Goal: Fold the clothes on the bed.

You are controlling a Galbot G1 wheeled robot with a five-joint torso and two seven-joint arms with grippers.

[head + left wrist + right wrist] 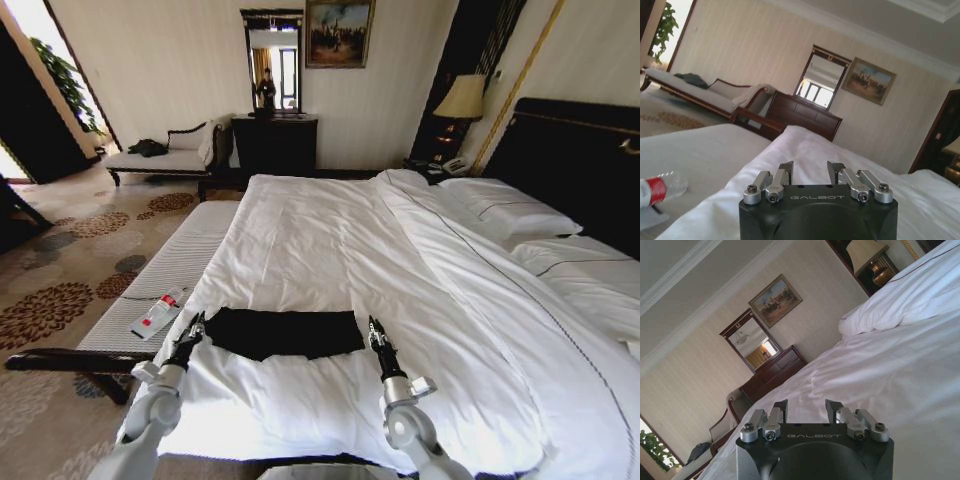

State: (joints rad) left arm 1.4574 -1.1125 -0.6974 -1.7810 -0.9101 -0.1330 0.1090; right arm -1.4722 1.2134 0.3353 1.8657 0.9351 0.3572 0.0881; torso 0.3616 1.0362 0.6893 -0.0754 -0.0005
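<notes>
Head view: black T-shirt [283, 332] lies flat as a folded band on the white duvet near the foot of the bed [330, 230], directly between the 2 end effectors. Left end effector [192, 330] sits at the shirt's left edge, right end effector [375, 332] at its right edge. Wrist views: left end effector [810, 171] and right end effector [805, 409] both released, fingers spread, nothing gripped. Plastic bottle [160, 311] lies on the bench [170, 275] just outside the left end effector.
</notes>
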